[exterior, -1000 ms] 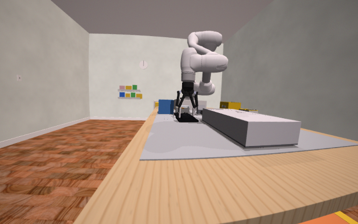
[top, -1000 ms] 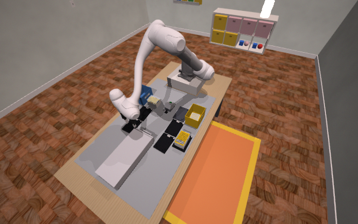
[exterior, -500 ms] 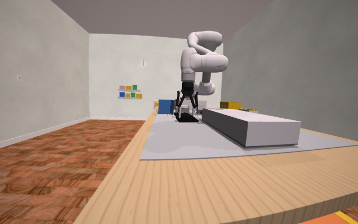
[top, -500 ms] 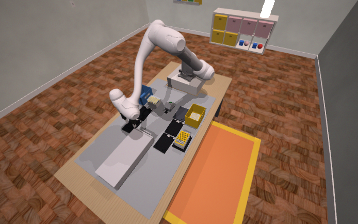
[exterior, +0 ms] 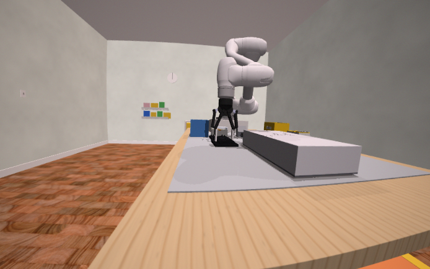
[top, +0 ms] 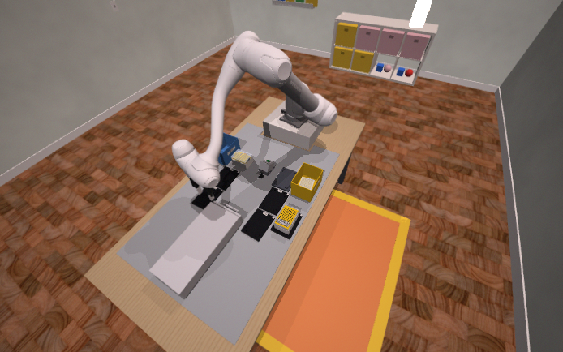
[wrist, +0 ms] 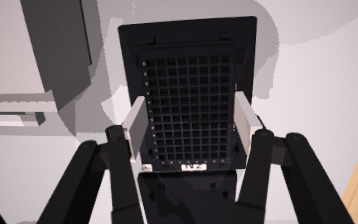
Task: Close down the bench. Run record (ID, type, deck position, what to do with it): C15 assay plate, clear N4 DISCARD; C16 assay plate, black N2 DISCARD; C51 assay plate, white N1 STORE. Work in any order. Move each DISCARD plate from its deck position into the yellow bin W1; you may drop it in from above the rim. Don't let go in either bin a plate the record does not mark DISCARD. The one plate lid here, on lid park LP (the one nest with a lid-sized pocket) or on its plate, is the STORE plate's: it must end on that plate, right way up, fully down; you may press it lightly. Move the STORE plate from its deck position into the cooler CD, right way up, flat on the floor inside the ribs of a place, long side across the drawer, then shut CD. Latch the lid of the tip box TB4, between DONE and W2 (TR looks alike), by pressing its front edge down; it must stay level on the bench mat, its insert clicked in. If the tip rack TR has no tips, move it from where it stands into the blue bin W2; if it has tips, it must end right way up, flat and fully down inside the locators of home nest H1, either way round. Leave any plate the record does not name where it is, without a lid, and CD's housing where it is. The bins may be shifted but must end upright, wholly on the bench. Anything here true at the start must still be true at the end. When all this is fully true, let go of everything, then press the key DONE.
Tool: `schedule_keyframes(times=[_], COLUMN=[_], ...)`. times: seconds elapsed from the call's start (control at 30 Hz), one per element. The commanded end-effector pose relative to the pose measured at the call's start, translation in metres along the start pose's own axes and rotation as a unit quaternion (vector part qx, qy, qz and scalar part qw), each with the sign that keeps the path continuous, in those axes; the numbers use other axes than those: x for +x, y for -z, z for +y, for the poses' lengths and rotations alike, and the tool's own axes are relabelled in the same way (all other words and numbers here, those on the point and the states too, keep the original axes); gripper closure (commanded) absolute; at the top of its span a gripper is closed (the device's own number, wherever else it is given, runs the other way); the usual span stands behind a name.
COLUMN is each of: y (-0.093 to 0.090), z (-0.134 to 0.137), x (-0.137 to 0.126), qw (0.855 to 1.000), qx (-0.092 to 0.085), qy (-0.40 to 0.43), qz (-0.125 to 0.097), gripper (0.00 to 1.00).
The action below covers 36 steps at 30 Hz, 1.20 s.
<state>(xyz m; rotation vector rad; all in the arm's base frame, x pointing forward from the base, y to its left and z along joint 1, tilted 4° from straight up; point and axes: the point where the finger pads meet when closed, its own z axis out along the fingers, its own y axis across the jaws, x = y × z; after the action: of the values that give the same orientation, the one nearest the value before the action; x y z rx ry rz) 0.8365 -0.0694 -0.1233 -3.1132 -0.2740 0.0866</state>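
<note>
My gripper (wrist: 190, 106) (top: 207, 193) (exterior: 223, 134) is shut on the black assay plate (wrist: 191, 85), with its pale pads on the plate's two long sides. The plate is level and right way up, and its well grid faces the wrist camera. It sits directly over its black nest (wrist: 186, 30), at or just above it. This is at the left of the mat, by the base-side end of the cooler CD (top: 199, 249) (exterior: 303, 150), whose drawer looks shut. The yellow bin W1 (top: 301, 192) (exterior: 276, 126) stands across the mat with a pale plate (top: 306, 182) inside.
The blue bin W2 (top: 228, 148) (exterior: 199, 127), the tip box TB4 (top: 241, 159) and the green DONE key (top: 268, 165) stand just behind my gripper. Two black nests (top: 273, 201) (top: 257, 224) and the yellow tip rack TR (top: 287, 216) lie near W1. The bench's left edge is close.
</note>
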Motion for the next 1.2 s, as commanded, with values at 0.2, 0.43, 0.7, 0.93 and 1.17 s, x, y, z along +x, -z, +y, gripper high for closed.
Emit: schedule_keyframes(times=[0.2, 0.43, 0.7, 0.93, 1.17], y=[-0.0028, -0.0011, 0.0015, 0.0032, 0.0055], z=[0.0007, 0.0007, 0.0007, 0.0008, 0.0008], x=[-0.0023, -0.0023, -0.0023, -0.0023, -0.0023], qw=[1.000, 1.000, 1.000, 1.000, 1.000], qx=[0.001, 0.001, 0.001, 0.001, 0.001], qy=[-0.001, -0.001, -0.001, -0.001, -0.001], qz=[-0.001, -0.001, -0.001, -0.001, -0.001], gripper=[1.00, 1.00, 1.00, 1.00, 1.00])
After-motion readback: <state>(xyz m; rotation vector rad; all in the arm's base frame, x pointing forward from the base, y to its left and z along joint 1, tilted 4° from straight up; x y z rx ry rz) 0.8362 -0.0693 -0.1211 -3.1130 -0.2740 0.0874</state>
